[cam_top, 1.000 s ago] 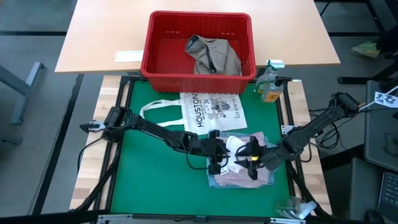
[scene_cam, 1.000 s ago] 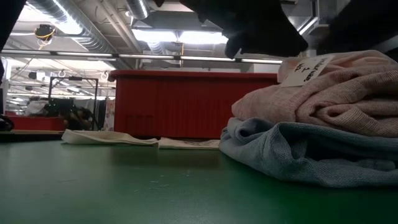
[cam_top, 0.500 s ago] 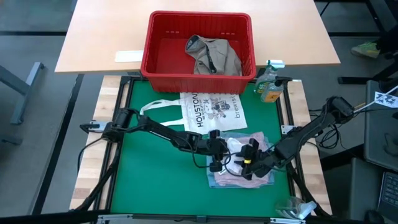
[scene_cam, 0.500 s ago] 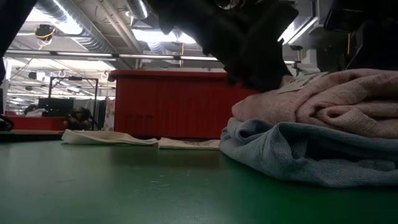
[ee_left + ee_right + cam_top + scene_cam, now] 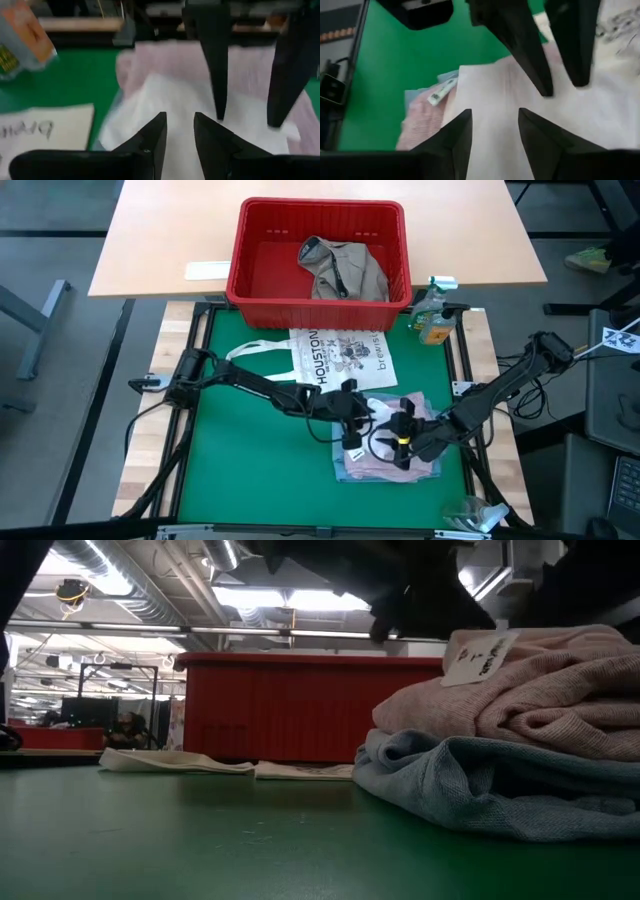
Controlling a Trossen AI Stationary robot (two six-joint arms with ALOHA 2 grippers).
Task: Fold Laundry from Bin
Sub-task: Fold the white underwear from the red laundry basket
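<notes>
A pile of laundry lies on the green mat: a white piece (image 5: 381, 411) on top of a pale pink one (image 5: 520, 690), over a light blue one (image 5: 480, 790). The pink piece's white tag (image 5: 478, 655) stands up. My left gripper (image 5: 180, 117) hovers open over the white cloth, coming from the table's left. My right gripper (image 5: 495, 112) faces it from the right, open, also just above the white cloth. The red bin (image 5: 320, 202) at the far edge holds a khaki-grey garment (image 5: 345, 270).
A flat white tote bag printed "HOUSTON" (image 5: 340, 358) lies on the mat between the bin and the pile. A spray bottle (image 5: 435, 320) stands at the mat's far right corner. Bare green mat (image 5: 260, 460) spreads to the left of the pile.
A gripper dipped onto the top of the pile, flattening the pink piece's tag, and has risen clear again; the tag stands up once more. My left gripper has shifted a little toward the table's far edge over the pile.
</notes>
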